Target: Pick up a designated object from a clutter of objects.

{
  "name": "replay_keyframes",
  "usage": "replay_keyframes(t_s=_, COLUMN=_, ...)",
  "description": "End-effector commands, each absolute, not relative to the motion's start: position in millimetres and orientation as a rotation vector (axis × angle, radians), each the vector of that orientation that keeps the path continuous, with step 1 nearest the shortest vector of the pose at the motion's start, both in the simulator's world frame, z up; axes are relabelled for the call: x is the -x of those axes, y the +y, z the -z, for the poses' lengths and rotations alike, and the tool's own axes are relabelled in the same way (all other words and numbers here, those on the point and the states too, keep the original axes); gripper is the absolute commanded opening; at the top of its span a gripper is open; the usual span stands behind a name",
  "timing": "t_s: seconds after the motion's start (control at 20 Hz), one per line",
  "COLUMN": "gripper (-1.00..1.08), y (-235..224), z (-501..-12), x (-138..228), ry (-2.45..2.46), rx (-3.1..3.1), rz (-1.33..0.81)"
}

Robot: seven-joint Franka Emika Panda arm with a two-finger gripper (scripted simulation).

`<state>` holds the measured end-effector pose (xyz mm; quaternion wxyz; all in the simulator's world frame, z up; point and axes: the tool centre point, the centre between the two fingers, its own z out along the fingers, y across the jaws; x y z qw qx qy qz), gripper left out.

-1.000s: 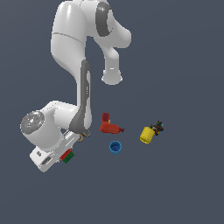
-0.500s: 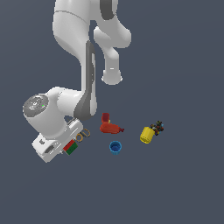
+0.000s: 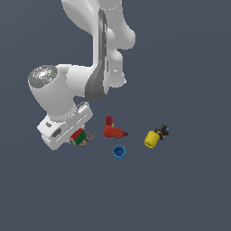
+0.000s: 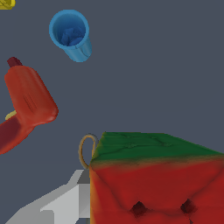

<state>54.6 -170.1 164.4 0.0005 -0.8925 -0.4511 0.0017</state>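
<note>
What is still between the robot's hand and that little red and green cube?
Nothing visible. The gripper is already right at the red-green cube, with one grey finger against its side. The red drill toy and blue cup lie apart, toward the exterior view's right.
</note>
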Motion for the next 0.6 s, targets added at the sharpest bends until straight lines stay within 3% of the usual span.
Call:
replay_keyframes(t_s=0.0, gripper=-1.0, y=-160.3, z=-184.9, x=-44.6, ry=-1.417, rx=2.805, rz=-0.003)
replay_keyframes(t_s=0.55, gripper=-1.0, y=-114.7, z=-275.7, x=1.0, ry=-1.418, rx=2.805, rz=-0.004)
